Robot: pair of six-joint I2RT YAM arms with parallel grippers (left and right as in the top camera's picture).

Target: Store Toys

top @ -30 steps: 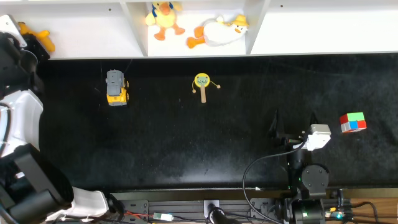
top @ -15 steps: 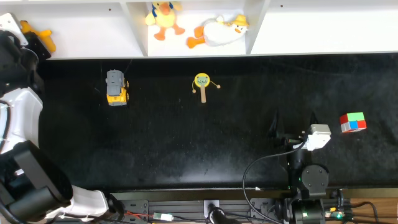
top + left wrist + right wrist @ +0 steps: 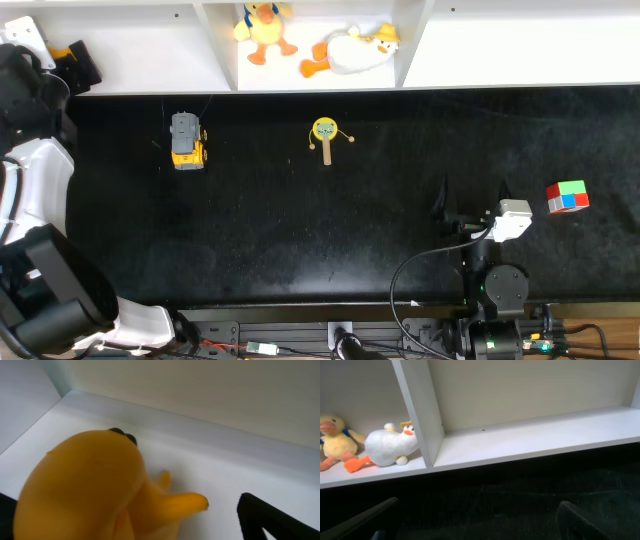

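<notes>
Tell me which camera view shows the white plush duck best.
The right wrist view: it sees the white plush duck from the side, resting between the yellow duck and the divider, with beak and orange foot clear. The top view shows the white plush duck from above, its orange feet toward the yellow duck.

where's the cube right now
In the top view the cube sits on the table's right side, just right of the right gripper and not touching it.
</notes>
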